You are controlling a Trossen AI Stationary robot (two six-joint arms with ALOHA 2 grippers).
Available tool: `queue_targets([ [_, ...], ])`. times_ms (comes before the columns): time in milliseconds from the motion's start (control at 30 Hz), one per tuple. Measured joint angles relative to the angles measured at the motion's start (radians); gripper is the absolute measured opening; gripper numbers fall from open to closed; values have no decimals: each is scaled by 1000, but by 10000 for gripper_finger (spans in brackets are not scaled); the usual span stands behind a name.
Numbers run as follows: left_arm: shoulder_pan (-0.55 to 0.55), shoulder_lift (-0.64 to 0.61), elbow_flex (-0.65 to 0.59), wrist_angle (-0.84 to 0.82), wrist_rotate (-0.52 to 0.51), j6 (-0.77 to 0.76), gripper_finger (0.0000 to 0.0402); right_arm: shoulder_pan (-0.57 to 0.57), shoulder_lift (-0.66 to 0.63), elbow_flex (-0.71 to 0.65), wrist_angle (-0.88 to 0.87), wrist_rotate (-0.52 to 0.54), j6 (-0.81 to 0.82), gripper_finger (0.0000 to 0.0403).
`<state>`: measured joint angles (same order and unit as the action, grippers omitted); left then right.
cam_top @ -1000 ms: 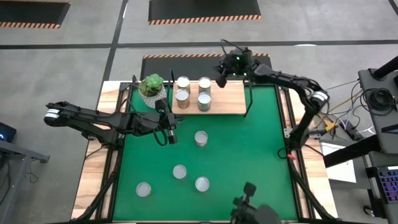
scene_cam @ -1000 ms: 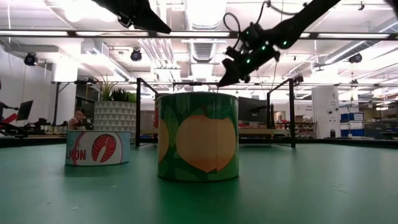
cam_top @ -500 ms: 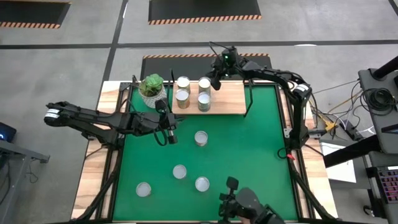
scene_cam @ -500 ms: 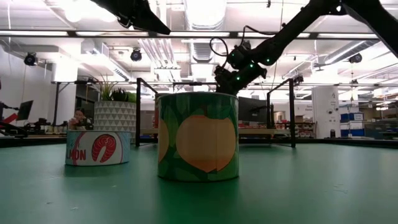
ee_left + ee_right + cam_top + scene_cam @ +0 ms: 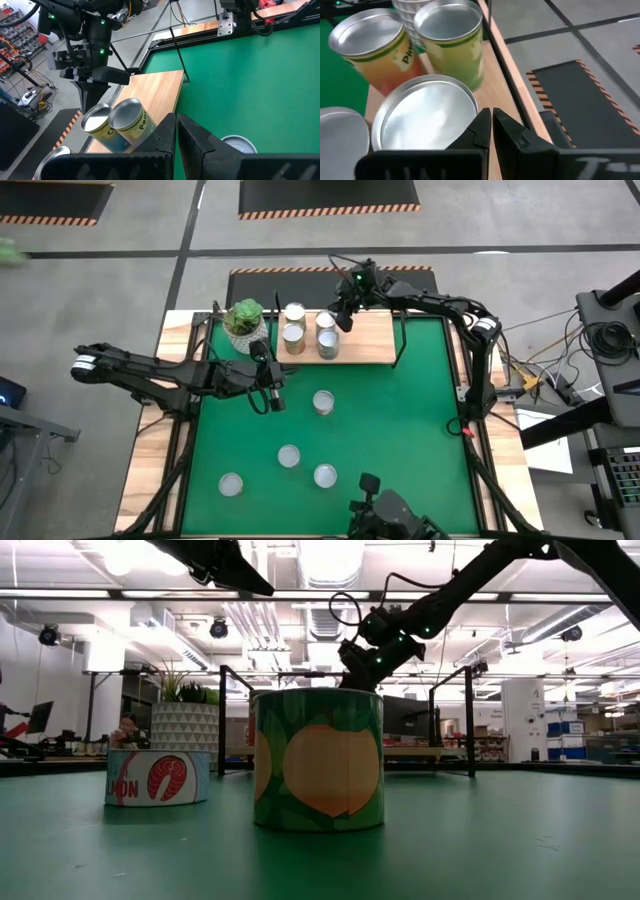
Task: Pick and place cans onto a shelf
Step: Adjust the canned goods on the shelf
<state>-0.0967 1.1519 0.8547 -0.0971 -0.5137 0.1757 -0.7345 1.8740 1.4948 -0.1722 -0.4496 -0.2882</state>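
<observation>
Green mat covers the table [image 5: 430,440]. Four cans [image 5: 286,456] sit on it in the lower middle of the high view, and four more stand on the shelf [image 5: 370,338] at top centre. The right gripper [image 5: 340,317] hangs over the shelf's cans, fingers together, holding nothing. The left gripper [image 5: 272,398], fingers together too, waits near the middle can. Next it should stay still and shut while the right gripper nudges the shelf's cans. Watch the plant pot [image 5: 243,325] and the shelf's black posts nearby.
</observation>
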Motion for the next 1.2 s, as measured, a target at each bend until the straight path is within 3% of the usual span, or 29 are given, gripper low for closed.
queue_targets([
  [367, 0, 2, 0, 0, 0, 0, 0, 9, -79, -1, -9, 7, 58, 9],
  [600, 0, 3, 0, 1, 0, 0, 0, 92, -105, -7, -17, 11, 47, 9],
  [733, 0, 3, 0, 2, 0, 0, 0, 121, -104, -17, -15, 186, -17, 9],
  [800, 0, 3, 0, 2, 0, 0, 0, 122, -105, -23, -15, 224, -25, 9],
  [1200, 0, 3, 0, 1, 0, 0, 0, 142, -90, -55, -38, 185, -18, 9],
])
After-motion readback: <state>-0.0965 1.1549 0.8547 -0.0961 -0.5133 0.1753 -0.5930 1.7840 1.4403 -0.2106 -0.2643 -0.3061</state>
